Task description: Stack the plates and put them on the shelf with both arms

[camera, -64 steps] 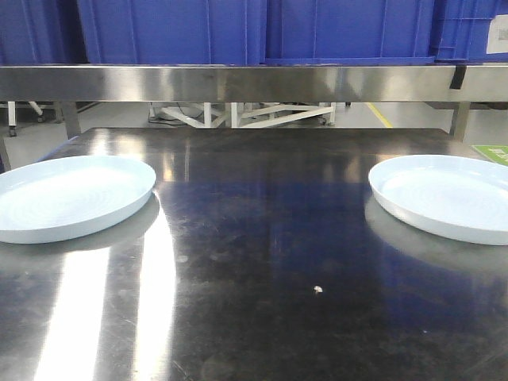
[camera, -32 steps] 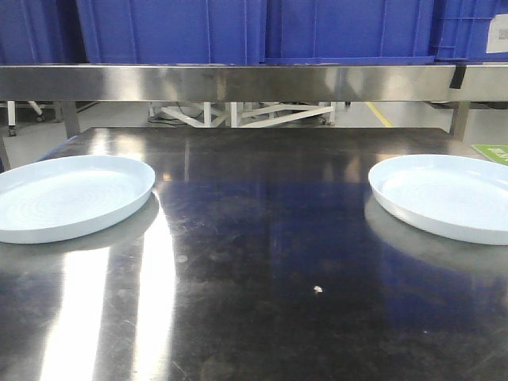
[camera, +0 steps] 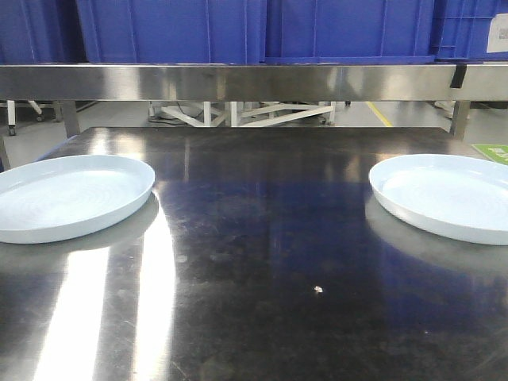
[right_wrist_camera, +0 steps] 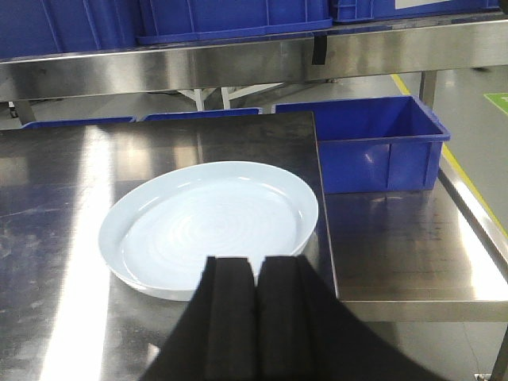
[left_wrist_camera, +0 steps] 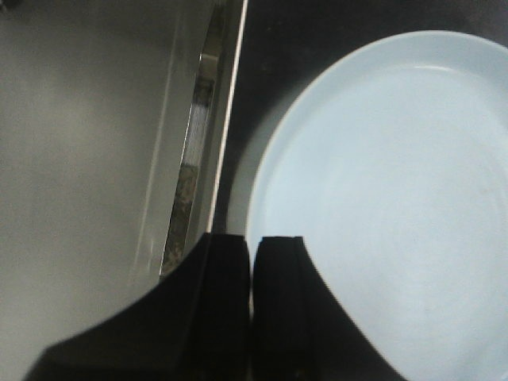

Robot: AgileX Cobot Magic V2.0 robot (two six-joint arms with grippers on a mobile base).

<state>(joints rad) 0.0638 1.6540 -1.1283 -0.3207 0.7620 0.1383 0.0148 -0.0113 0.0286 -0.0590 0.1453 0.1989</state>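
Note:
Two pale blue-white plates lie apart on the dark steel tabletop: the left plate (camera: 67,196) at the left edge, the right plate (camera: 448,194) at the right edge. The shelf (camera: 238,82) runs across the back above the table, bearing blue crates (camera: 262,30). No gripper shows in the front view. In the left wrist view my left gripper (left_wrist_camera: 252,242) is shut and empty, above the left plate's (left_wrist_camera: 389,206) near-left rim. In the right wrist view my right gripper (right_wrist_camera: 255,262) is shut and empty, short of the right plate's (right_wrist_camera: 210,222) near rim.
The table's left edge (left_wrist_camera: 226,119) drops to grey floor. To the right of the table stands a lower steel surface (right_wrist_camera: 405,246) with a blue crate (right_wrist_camera: 373,147) on it. A small white crumb (camera: 317,290) lies mid-table.

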